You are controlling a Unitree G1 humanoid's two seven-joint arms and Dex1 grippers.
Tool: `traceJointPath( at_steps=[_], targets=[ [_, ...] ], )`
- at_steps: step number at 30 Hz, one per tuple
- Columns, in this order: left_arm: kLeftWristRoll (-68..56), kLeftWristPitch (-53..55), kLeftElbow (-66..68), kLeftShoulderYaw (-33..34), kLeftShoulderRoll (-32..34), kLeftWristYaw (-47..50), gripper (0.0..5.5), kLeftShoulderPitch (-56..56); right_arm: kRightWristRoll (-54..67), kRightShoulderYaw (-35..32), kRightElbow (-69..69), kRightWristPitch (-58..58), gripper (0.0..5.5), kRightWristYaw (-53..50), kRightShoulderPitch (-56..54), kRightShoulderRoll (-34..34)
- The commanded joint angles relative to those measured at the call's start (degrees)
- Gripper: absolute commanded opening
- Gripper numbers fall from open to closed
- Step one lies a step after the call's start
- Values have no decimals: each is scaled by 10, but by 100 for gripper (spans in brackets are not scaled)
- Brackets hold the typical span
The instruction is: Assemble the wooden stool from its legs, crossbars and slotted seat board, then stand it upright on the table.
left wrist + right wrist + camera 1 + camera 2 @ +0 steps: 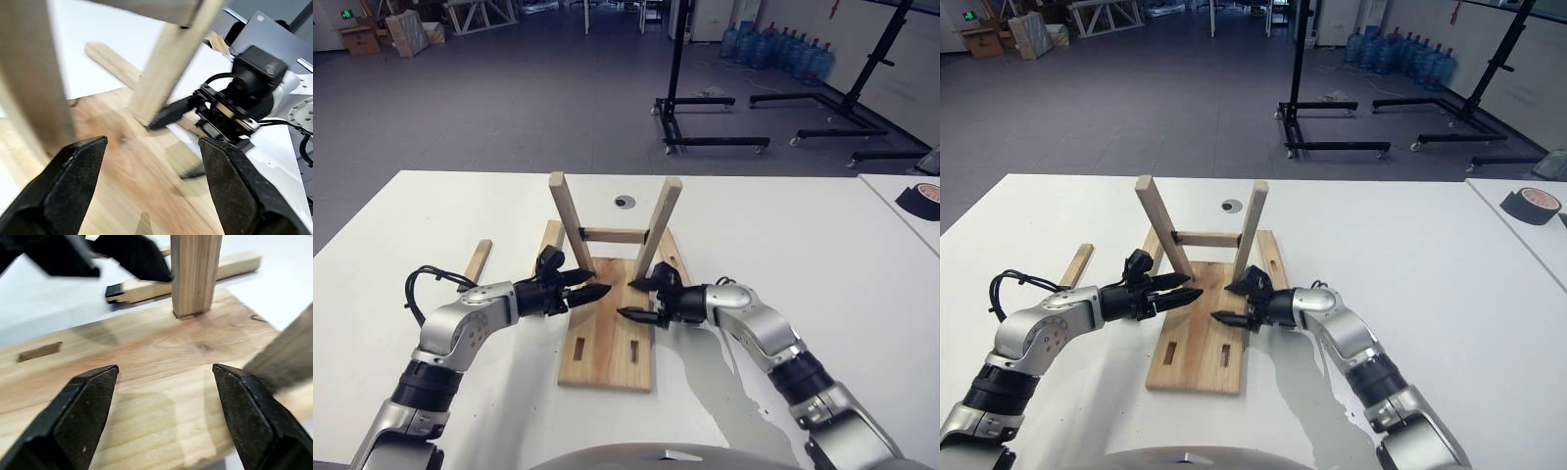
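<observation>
Wood, pale and stiff, judged light and not slippery | seat board (607,338) flat on worktop (822,255), legs (570,220) and crossbar (615,235) upright at its far end | my left jaws apart, right jaws apart, both empty by the leg feet | best grip: legs, low near the joints.

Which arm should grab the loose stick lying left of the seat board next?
Left, probably. The loose stick lies on that arm's side and the left claw is open; the right claw would have to cross the seat board and standing legs.
</observation>
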Motion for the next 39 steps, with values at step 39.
traceJointPath(
  at_steps=[39],
  targets=[
    [250, -314, 317, 234, -26, 234, 341, 42, 42, -101, -341, 144, 354, -228, 151, 78]
  ],
)
